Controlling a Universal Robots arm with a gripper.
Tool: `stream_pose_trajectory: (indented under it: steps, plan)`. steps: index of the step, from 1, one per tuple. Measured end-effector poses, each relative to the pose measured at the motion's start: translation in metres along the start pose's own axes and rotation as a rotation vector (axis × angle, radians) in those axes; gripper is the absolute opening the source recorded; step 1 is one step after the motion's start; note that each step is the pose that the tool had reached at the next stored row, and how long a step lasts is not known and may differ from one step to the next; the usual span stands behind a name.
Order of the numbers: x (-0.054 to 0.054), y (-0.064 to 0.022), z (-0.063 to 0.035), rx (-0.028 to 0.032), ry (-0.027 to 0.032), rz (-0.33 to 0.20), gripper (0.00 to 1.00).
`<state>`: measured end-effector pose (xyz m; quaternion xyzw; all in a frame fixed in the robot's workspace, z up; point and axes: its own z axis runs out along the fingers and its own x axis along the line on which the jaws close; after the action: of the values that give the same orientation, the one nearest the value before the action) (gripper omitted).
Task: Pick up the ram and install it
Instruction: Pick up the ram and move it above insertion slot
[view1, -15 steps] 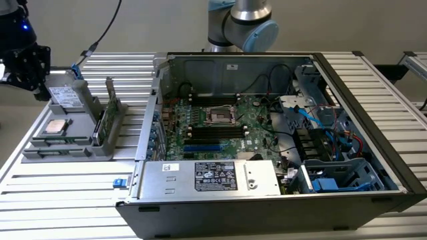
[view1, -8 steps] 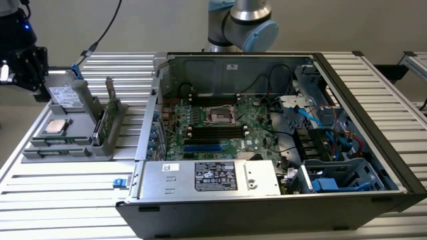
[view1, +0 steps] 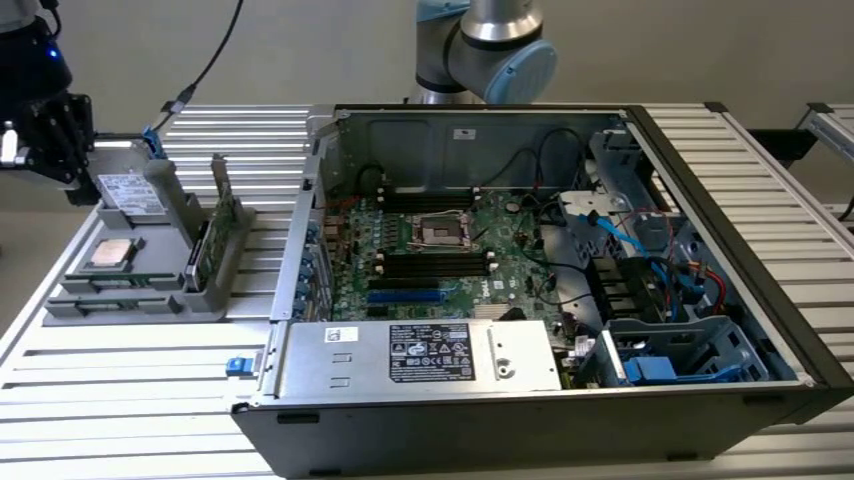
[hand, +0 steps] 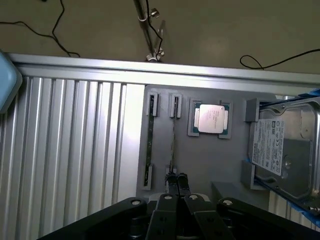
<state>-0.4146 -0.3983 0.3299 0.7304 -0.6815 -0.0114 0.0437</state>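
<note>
Two ram sticks stand on edge in the grey holder tray at the exterior view's left: one upright stick and a green one just in front of it. From the wrist view they appear as thin lines, one ram stick beside the other ram stick. My gripper hangs above the tray's far left corner, clear of it. In the wrist view the gripper has its dark fingers pressed close together over the near end of the second stick, with nothing between them.
The tray also carries a square silver processor chip and a hard drive. The open computer case fills the exterior view's right, with black memory slots on its motherboard and a power supply in front. Cables trail behind the table.
</note>
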Motion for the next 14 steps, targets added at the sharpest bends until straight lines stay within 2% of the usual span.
stream_pose_trajectory:
  steps: [8,10,11,13,14]
  plan:
    - [0.0,0.0,0.0,0.0,0.0,0.0,0.11]
    - [0.0,0.0,0.0,0.0,-0.0001,0.0,0.24]
    - [0.0,0.0002,0.0,0.0,0.0,0.0,0.24]
    - [-0.0002,0.0022,0.0006,0.0001,0.0,0.0,0.36]
    - [-0.0002,0.0042,0.0014,0.0001,0.0001,-0.002,0.36]
